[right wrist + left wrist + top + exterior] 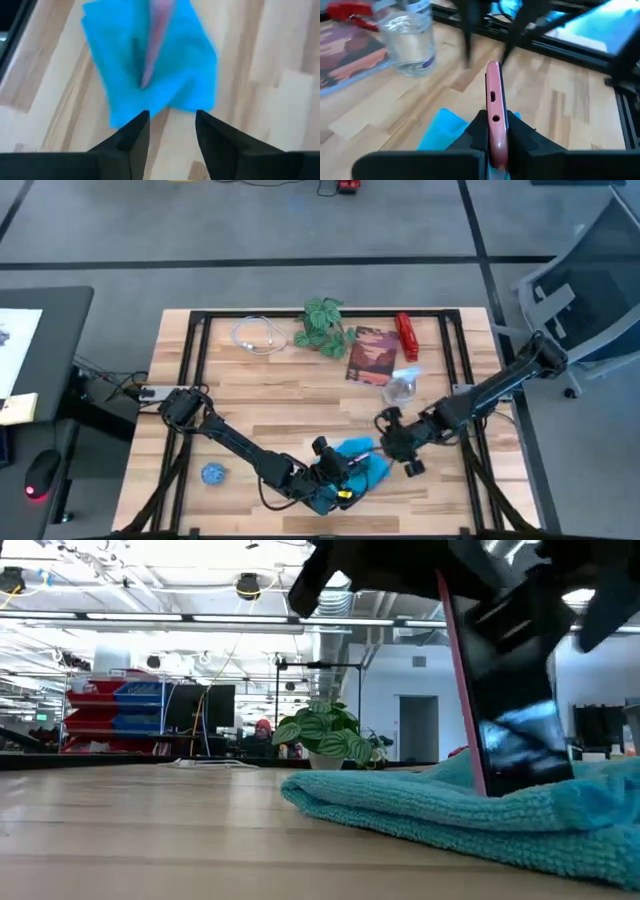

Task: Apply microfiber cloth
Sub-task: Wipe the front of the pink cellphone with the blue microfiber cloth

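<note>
Left tool [492, 135] clamped on phone [493, 107], edge-up on cloth [362, 460] at tabletop's 6 o'clock. Right tool [170, 120] parted, empty. Pinch cloth edge; wipe gently.

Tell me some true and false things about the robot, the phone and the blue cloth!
1. The left hand is holding the phone up on its edge. True.
2. The phone stands on the cloth. True.
3. The right hand is squeezing the cloth. False: it is open and empty, close beside the cloth.
4. The ball sits on top of the cloth. False: it lies apart on the bare table.
5. The plant is at the far side of the table from the cloth. True.
</note>
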You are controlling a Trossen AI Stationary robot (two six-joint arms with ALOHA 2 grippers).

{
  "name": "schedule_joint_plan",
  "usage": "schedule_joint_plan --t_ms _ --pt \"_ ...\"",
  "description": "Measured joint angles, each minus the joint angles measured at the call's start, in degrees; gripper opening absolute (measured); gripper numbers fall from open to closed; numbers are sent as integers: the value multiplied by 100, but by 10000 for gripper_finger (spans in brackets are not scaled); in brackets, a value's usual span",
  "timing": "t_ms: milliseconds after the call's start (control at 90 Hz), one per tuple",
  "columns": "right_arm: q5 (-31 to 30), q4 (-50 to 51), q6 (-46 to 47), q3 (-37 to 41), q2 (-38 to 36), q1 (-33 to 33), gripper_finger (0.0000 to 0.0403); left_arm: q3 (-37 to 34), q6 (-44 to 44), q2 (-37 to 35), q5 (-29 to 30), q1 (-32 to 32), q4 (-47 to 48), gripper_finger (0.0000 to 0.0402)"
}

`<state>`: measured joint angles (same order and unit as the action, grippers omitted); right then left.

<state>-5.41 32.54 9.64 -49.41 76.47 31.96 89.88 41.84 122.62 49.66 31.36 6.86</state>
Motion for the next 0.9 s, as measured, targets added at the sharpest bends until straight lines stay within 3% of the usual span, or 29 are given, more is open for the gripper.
schedule_joint_plan --t_ms 289,411,567,700,900 --pt "-371 -2363 969 1445 28 1008 128 -30 358 -99 492 252 158 9" --pt "-374 -2799 1277 1631 380 1109 127 -36 432 -139 590 281 293 9" --pt "-713 -3486 1214 1633 931 1072 129 -24 1380 -161 671 268 903 9" --pt "-1039 -4091 959 1633 1307 1074 149 -16 1954 -170 909 293 1401 9" --pt "-1961 -4124 1090 1633 1599 1082 197 -51 2665 -190 846 290 1995 12"
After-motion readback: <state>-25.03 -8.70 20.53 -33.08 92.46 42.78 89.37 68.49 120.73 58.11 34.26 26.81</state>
